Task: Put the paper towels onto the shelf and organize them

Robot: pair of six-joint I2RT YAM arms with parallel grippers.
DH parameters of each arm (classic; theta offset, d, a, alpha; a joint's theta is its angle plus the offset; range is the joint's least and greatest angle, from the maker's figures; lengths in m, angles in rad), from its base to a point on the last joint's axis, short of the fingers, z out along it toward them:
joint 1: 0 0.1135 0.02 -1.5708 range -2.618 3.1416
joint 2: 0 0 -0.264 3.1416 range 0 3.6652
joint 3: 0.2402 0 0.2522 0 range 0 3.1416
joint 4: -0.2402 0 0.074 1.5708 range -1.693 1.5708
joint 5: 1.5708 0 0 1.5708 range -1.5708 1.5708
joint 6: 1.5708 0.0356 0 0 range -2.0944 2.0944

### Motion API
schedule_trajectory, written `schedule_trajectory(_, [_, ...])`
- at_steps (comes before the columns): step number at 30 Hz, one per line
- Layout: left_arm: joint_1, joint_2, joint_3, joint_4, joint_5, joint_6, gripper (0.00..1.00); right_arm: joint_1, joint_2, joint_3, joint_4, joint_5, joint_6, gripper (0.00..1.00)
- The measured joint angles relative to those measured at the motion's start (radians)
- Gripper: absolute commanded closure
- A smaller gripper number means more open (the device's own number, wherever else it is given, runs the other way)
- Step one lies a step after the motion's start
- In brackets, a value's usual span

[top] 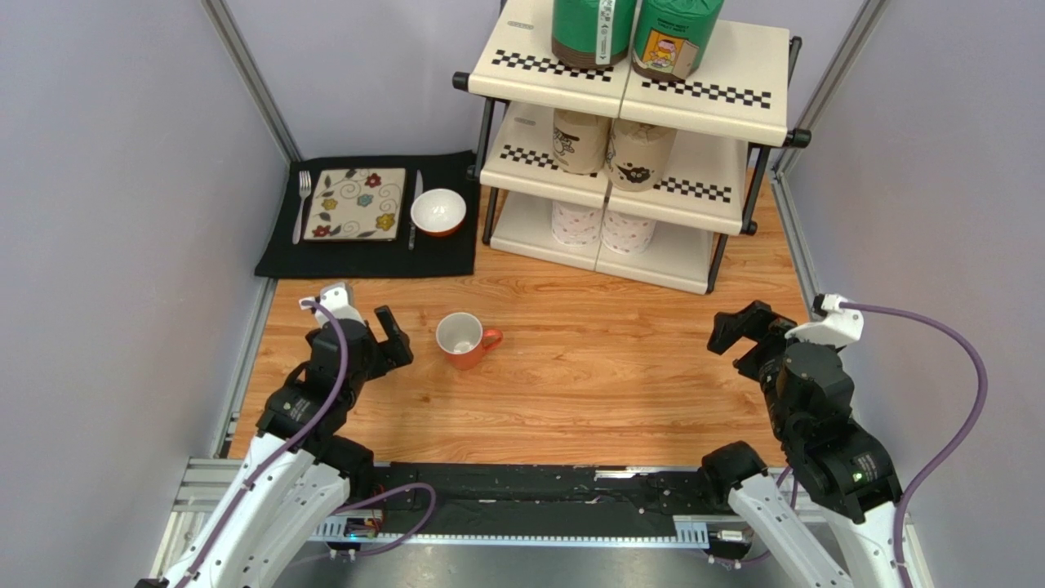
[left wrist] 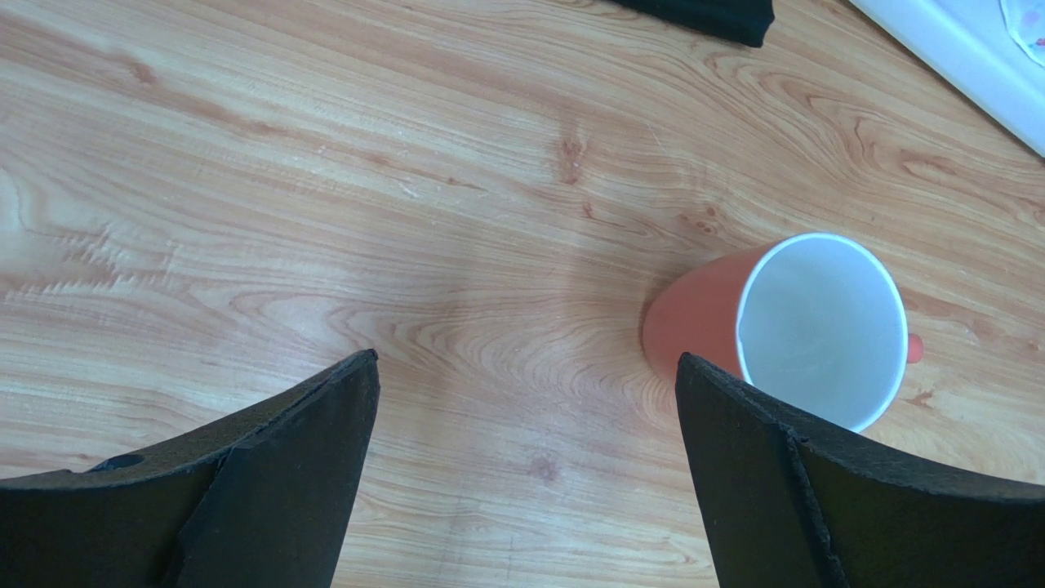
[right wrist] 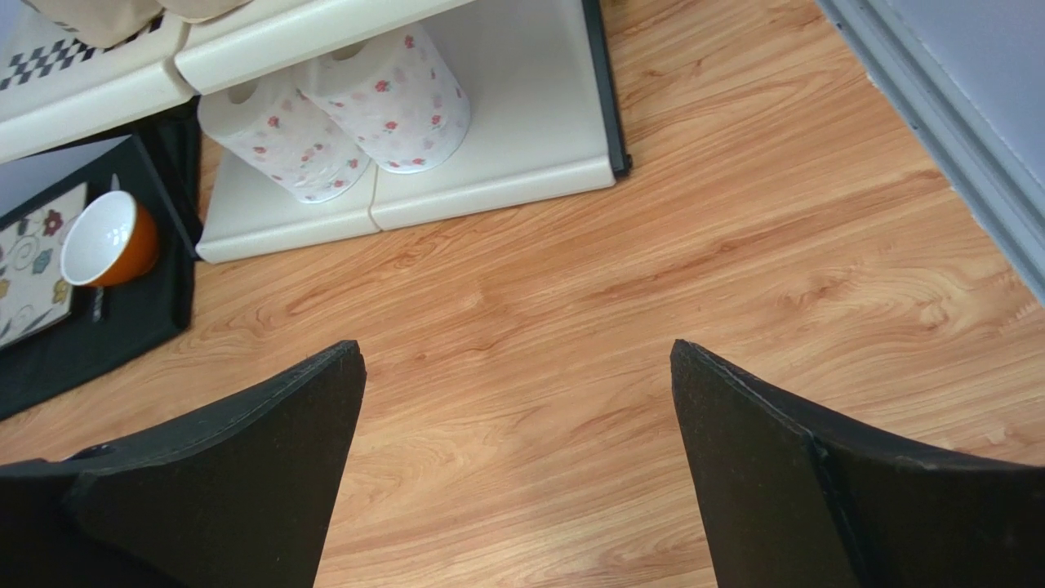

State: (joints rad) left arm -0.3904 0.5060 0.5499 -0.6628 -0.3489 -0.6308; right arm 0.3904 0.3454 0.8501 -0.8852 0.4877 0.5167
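The shelf (top: 711, 92) stands at the back right. Two green rolls (top: 594, 31) stand on its top tier, two tan rolls (top: 579, 141) on the middle tier, and two white rolls (top: 574, 223) on the bottom tier. The white rolls also show in the right wrist view (right wrist: 399, 98), side by side on the bottom panel (right wrist: 528, 172). My left gripper (top: 368, 328) is open and empty over the table at the left, beside the mug. My right gripper (top: 742, 331) is open and empty over the table in front of the shelf's right end.
A white-and-orange mug (top: 461, 339) stands upright just right of my left gripper; it also shows in the left wrist view (left wrist: 797, 325). A black placemat (top: 282, 251) at the back left holds a fork, a patterned plate (top: 357, 203), a knife and a small bowl (top: 438, 211).
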Motion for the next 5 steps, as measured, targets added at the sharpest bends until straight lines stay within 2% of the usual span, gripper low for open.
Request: schedule_trajectory(5, [0.0, -0.007, -0.006, -0.005, -0.015, -0.001, 0.01, 0.0, -0.004, -0.002, 0.008, 0.027, -0.018, 0.01])
